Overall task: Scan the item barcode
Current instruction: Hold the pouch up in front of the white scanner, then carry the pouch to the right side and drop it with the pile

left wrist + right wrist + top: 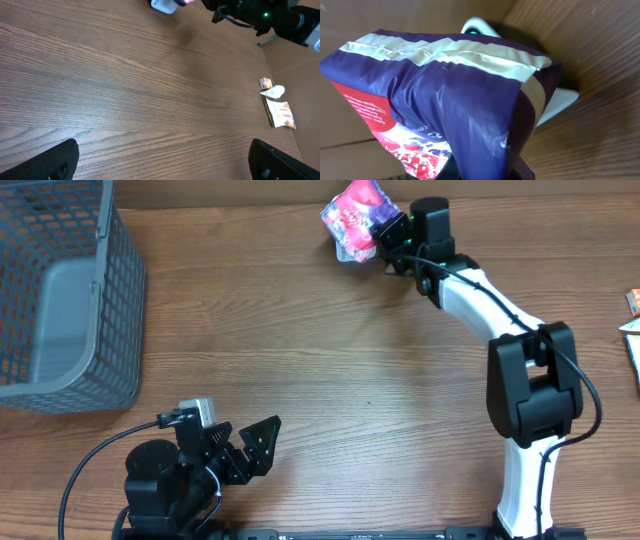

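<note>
Spotter: Snack bag (358,218) sits at the far edge of the table, and your right gripper (386,232) is clamped on it, pinching it from its right-hand side.

Operator: Which way does it lie from the jaws?

Spotter: It sticks out beyond the fingertips, away from the arm. In the right wrist view its purple back fills the frame, and the pale seam (455,52) runs crosswise to the fingers.

Operator: And the scanner?

Spotter: A white housing (561,102) shows just behind the bag, between it and the wood. I take that for the scanner, though most of it is hidden. Whether the bag touches it, I cannot tell.

Operator: Barcode?

Spotter: You have none in sight in any view. My guess is that it sits on a face turned away from the cameras. Your next move is to carry the bag away to the right and let it go.

Operator: What about the left arm?

Spotter: Your left gripper (254,452) rests near the front edge with its jaws spread wide and nothing between them, well apart from the bag. The right arm is by far the nearer. The grey basket (125,290) stands at the far left and the small packets (278,107) lie at the right edge, and neither is between your bag and the housing
</note>
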You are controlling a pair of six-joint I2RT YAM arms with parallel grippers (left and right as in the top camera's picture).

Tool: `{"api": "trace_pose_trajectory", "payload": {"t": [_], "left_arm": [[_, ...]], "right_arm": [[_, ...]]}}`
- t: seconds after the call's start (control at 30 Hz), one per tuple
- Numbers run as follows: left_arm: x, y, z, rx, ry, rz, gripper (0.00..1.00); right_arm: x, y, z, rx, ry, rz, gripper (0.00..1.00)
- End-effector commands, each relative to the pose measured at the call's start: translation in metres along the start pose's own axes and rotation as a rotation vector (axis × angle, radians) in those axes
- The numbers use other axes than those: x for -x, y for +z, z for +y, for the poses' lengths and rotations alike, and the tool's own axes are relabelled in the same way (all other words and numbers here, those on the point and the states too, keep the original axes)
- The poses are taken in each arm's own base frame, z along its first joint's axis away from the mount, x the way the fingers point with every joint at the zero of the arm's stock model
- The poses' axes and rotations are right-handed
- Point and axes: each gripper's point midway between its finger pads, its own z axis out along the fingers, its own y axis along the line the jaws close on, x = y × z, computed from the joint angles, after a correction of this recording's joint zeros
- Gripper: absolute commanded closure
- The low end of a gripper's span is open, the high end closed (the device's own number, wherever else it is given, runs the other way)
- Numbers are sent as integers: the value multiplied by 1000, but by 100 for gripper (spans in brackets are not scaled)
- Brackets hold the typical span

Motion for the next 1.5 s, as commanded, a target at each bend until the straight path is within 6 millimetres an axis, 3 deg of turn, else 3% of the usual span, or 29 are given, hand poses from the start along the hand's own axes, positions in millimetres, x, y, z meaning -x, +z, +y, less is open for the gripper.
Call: {"api": "trace_pose_trajectory", "payload": {"t": [0.0,0.17,0.27,0.37,0.43,0.5,0.6,0.7,0.77,0.83,0.93,1.1,1.27,1.47], "left_arm": [[2,-2,-2,-8,-8,-8,0],[2,-2,-2,-8,-8,-8,0],[2,-2,-2,-8,-8,-8,0],[2,-2,-2,-8,-8,-8,0],[2,-2,-2,-8,-8,-8,0],[2,-2,-2,-8,-8,-8,0],[2,-2,-2,-8,-8,-8,0],[2,-2,-2,-8,-8,-8,0],[2,-2,-2,-8,-8,-8,0],[2,-2,-2,-8,-8,-8,0],[2,-2,-2,-8,-8,-8,0],[2,-2,-2,-8,-8,-8,0],[2,-2,-2,-8,-8,-8,0],[2,-2,-2,-8,-8,-8,0]], "right_arm": [[-3,-3,24,74,-19,27,96],[-2,-6,31,100,-59,50,96],[10,-13,41,125,-142,28,96],[40,-36,57,138,-233,-32,96],[73,-63,61,104,-257,-93,96],[116,-99,53,29,-250,-176,96],[188,-169,0,-152,-130,-309,96],[227,-217,-59,-283,-1,-353,96],[245,-250,-102,-370,94,-376,96],[264,-297,-155,-495,212,-433,96],[280,-356,-209,-635,299,-513,96],[292,-430,-266,-743,389,-586,96],[295,-469,-292,-785,431,-630,96],[295,-465,-309,-817,404,-591,93]]}}
